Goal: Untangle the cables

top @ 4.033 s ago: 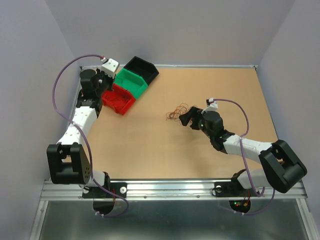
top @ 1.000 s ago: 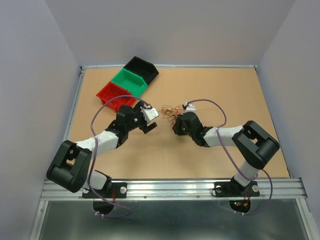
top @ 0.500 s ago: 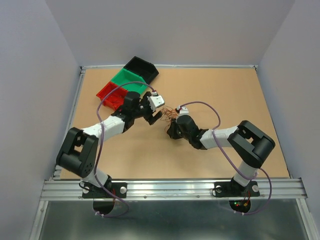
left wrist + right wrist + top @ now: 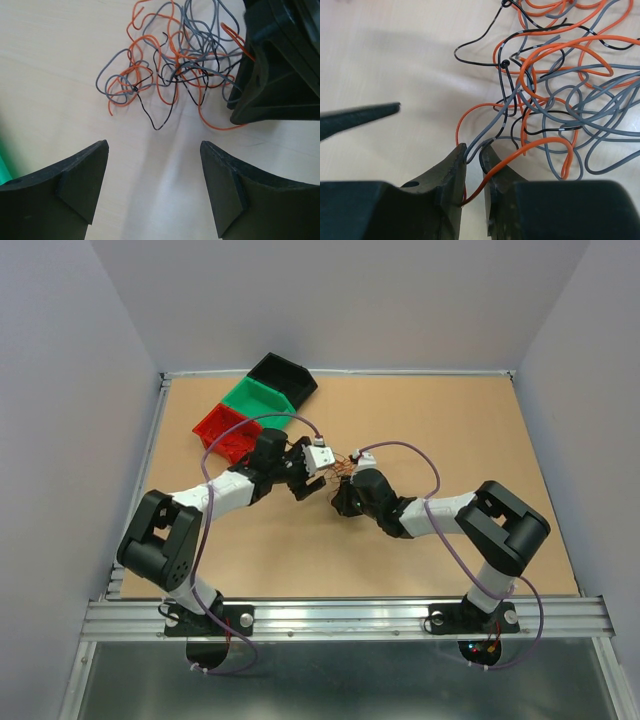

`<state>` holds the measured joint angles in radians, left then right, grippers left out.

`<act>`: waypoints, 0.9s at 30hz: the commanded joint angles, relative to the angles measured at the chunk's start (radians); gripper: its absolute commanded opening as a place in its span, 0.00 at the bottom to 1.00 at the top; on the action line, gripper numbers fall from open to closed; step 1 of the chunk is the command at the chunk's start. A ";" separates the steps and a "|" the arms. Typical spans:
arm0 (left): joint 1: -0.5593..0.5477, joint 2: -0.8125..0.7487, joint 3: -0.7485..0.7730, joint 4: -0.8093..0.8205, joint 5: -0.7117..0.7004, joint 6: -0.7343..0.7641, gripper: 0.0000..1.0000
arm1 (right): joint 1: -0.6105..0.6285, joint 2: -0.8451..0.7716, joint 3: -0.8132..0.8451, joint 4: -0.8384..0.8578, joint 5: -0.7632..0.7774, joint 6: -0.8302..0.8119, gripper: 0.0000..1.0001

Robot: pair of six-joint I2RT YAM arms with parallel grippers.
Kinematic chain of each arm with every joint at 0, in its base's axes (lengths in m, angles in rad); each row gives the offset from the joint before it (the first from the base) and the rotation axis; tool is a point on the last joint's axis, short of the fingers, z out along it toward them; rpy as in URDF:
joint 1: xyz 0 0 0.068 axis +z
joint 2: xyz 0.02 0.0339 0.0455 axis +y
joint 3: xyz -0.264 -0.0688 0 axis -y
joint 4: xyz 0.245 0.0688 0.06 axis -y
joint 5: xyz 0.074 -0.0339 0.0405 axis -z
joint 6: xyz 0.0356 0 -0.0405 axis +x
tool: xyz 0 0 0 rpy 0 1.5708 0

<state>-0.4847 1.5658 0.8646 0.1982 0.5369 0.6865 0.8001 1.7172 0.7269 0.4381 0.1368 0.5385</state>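
Note:
The cables [image 4: 344, 468] are a small tangle of thin orange, grey and black wires lying mid-table. My left gripper [image 4: 303, 487] stands open just left of the tangle. In the left wrist view its jaws [image 4: 154, 150] are wide apart over bare table, with the cables [image 4: 175, 65] a little ahead. My right gripper [image 4: 343, 496] is at the tangle's near edge. In the right wrist view its jaws [image 4: 472, 149] are nearly together, shut on a grey loop and an orange strand of the cables [image 4: 560, 75]. One left fingertip [image 4: 360, 116] shows at the left.
A red bin [image 4: 232, 432], a green bin [image 4: 262, 402] and a black bin [image 4: 283, 377] stand in a row at the back left. The right gripper's black fingers [image 4: 265, 80] fill the left wrist view's upper right. Purple arm cables arch over both arms.
My left gripper has swung right and come down close to the tangle, its jaws now opened wide. My right gripper has shifted slightly left, and has closed on the wires.

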 commanded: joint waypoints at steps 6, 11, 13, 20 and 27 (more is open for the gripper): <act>-0.115 0.014 -0.050 0.118 -0.216 0.113 0.77 | 0.017 -0.045 0.017 0.077 -0.026 0.002 0.25; -0.126 0.051 -0.038 0.155 -0.276 0.119 0.74 | 0.019 -0.050 0.014 0.079 -0.031 0.000 0.25; -0.133 0.065 -0.030 0.168 -0.308 0.119 0.72 | 0.021 -0.048 0.012 0.083 -0.039 0.000 0.25; -0.137 0.132 0.007 0.188 -0.367 0.133 0.68 | 0.022 -0.057 -0.001 0.106 -0.055 0.002 0.25; -0.170 0.149 -0.002 0.187 -0.394 0.186 0.61 | 0.024 -0.059 -0.003 0.110 -0.057 0.000 0.25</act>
<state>-0.6224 1.6978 0.8471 0.3714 0.2085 0.8169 0.8028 1.7073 0.7246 0.4515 0.1081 0.5545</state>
